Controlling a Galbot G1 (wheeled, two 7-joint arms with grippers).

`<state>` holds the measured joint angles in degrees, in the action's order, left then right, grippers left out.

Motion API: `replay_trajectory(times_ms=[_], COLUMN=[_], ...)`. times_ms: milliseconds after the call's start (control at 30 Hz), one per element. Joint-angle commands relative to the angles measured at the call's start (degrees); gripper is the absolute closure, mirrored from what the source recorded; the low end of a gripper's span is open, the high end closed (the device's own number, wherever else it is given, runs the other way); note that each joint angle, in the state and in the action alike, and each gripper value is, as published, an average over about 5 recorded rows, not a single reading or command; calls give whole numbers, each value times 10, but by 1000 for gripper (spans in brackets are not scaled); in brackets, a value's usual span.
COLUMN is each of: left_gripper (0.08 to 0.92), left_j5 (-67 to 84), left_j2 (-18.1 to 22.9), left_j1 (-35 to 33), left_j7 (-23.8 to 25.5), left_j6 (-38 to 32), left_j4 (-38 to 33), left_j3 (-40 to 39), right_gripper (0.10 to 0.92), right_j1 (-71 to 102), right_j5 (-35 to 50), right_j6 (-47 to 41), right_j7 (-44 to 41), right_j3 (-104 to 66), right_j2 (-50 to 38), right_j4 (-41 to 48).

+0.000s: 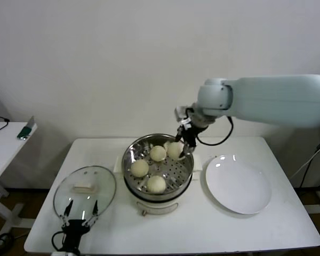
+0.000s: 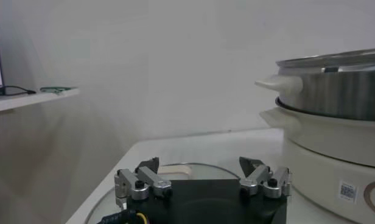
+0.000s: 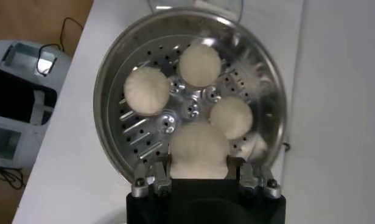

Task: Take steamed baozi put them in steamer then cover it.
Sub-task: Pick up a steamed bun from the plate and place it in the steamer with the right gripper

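Observation:
The steamer (image 1: 130, 176) stands at the table's middle on its cream base. Three baozi (image 1: 158, 153) (image 1: 140, 168) (image 1: 156, 184) lie on its perforated tray. My right gripper (image 1: 184, 147) is over the steamer's far right part, shut on a fourth baozi (image 1: 175, 150) held low over the tray. The right wrist view shows this baozi (image 3: 199, 149) squeezed between the fingers (image 3: 160, 178), with the other three beyond it. The cover (image 1: 85, 188) lies flat on the table left of the steamer. My left gripper (image 1: 80, 214) hovers open at its near edge, the cover's handle (image 2: 175, 171) ahead of it.
A flat white plate (image 1: 238, 184) lies right of the steamer. A small side table (image 1: 5, 144) with a green item stands off to the left. The steamer's wall (image 2: 333, 91) is close beside the left gripper. A wall is behind the table.

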<state>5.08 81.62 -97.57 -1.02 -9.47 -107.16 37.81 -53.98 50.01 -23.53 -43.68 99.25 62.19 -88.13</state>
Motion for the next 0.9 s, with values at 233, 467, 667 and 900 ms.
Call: replay_trajectory(times_ms=[233,467,667,900], left_gripper=[177,177,177,177], left_j5=[0,0,4,4], left_j2=[1,0,1,1], left_j1=[-1,1,3,-2], left_j7=[1,2,1,-2], left_j6=[0,1,0,-6], left_j4=[-1,-3,-3,-7], left_j3=[1,1,0,-2], right_gripper=[406,396,265,203], right_j1=[104,110,97,41], right_j5=[-32,-33,-30,9], right_j6=[-31,-29,-14,17], right_j7=[55,56,43,-4], right_j3=[4,1,-7,-58], right_j2=[50,61,54,-8], right_j4=[34,51,51,54])
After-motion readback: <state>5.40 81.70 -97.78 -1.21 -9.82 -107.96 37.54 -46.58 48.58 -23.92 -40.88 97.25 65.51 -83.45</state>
